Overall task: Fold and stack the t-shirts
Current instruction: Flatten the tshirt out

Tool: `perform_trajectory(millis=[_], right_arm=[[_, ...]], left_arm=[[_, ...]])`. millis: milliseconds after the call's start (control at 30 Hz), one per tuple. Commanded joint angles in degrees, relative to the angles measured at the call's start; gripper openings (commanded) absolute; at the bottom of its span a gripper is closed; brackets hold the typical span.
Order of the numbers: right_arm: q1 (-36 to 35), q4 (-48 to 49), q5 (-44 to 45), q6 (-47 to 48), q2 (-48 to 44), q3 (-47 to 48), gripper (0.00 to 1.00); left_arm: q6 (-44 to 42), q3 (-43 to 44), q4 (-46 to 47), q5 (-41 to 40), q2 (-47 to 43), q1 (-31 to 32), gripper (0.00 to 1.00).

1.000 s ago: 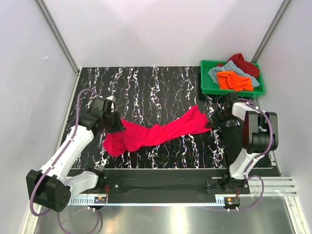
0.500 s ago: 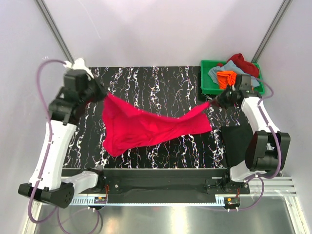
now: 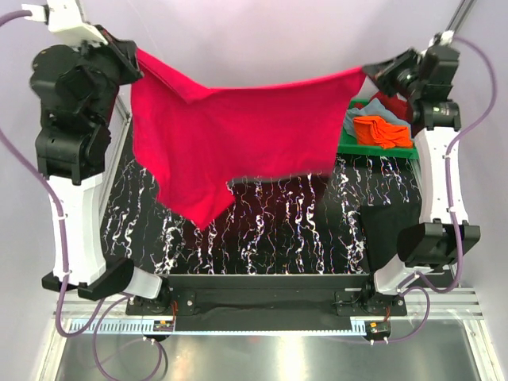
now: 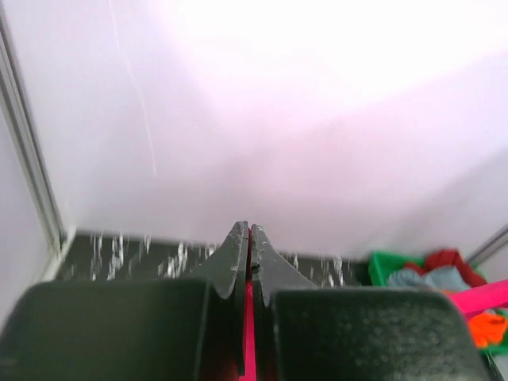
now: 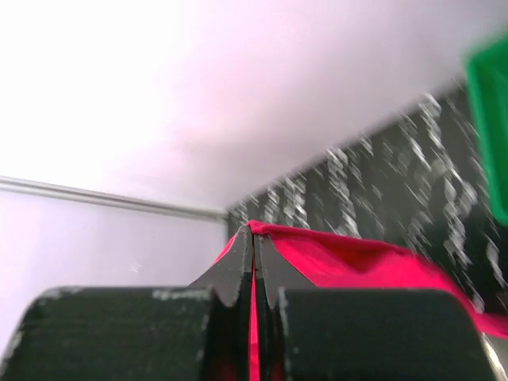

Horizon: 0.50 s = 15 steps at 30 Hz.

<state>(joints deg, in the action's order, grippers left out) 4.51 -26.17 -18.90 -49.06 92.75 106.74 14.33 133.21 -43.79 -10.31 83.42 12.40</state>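
A bright pinkish-red t-shirt (image 3: 238,135) hangs spread in the air high above the table, stretched between both arms. My left gripper (image 3: 136,55) is shut on its upper left corner; a strip of red cloth (image 4: 249,333) shows between the closed jaws in the left wrist view. My right gripper (image 3: 367,71) is shut on the upper right corner, and red fabric (image 5: 349,258) trails from its jaws in the right wrist view. The shirt's lower left part sags to a point (image 3: 202,218). Orange (image 3: 379,129), grey-blue (image 3: 354,121) and dark red (image 3: 394,105) t-shirts lie in the crate.
A green plastic crate (image 3: 381,149) stands at the table's back right corner, partly behind the raised shirt. The black marbled table top (image 3: 302,222) lies below. White walls with metal posts (image 3: 456,16) enclose the sides and back.
Both arms have risen sharply and pulled apart. The red t-shirt has gone from lying bunched on the table to hanging spread in the air.
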Motion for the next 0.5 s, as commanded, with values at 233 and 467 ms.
perform_trajectory(millis=[233, 467], right_arm=[[0.06, 5.87, 1.05, 2.74, -15.18, 2.81, 0.00], [0.06, 11.06, 2.37, 4.32, -34.81, -12.33, 0.00]], left_arm=[[-6.24, 0.91, 22.25, 13.28, -11.42, -0.36, 0.00], [-4.92, 0.65, 23.93, 17.69, -21.01, 1.13, 0.00]])
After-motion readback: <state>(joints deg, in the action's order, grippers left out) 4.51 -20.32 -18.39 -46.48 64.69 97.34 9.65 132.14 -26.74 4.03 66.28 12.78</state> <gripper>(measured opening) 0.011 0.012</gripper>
